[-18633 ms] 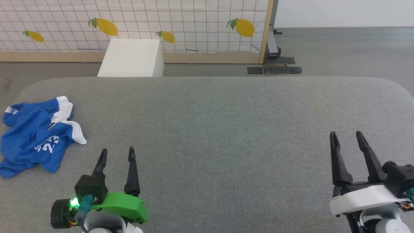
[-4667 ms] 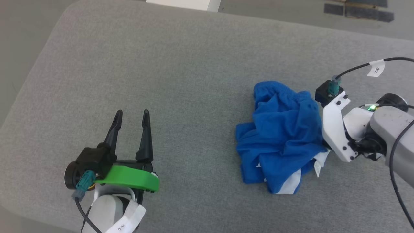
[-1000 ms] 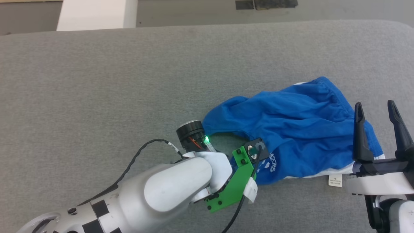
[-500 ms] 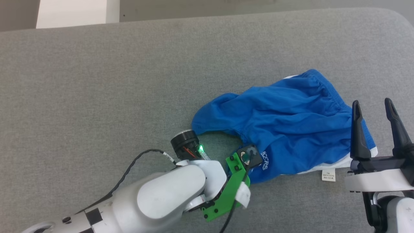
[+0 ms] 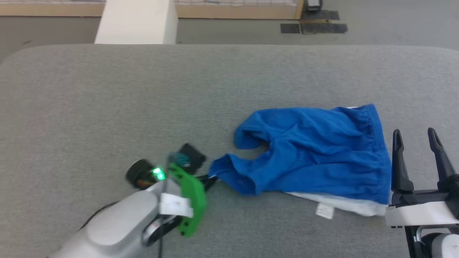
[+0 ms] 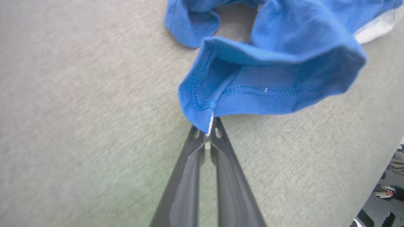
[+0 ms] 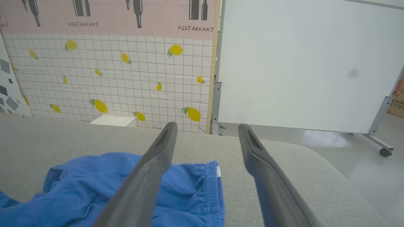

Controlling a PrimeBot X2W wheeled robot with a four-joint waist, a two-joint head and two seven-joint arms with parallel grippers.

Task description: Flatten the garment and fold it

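The garment (image 5: 312, 157), bright blue shorts, lies stretched sideways on the grey table (image 5: 107, 89), gathered waistband at the right and a white panel and small label (image 5: 324, 211) along its near edge. My left gripper (image 5: 211, 178) is shut on the hem corner of the near leg at the garment's left end. In the left wrist view the closed fingertips (image 6: 214, 126) pinch that hem and the garment (image 6: 268, 63) hangs open beyond them. My right gripper (image 5: 414, 134) stands open just right of the waistband, holding nothing. The right wrist view shows its spread gripper (image 7: 208, 126) above the garment (image 7: 176, 186).
A white box (image 5: 136, 21) stands on the floor beyond the table's far edge. A lemon-print screen (image 7: 110, 78) and a whiteboard (image 7: 300, 63) stand further back. Bare grey table surface spreads to the left and behind the garment.
My left gripper has shut on the leg hem and drawn it leftward, pulling the garment out longer and flatter. The head camera has shifted. The right gripper stays open beside the waistband.
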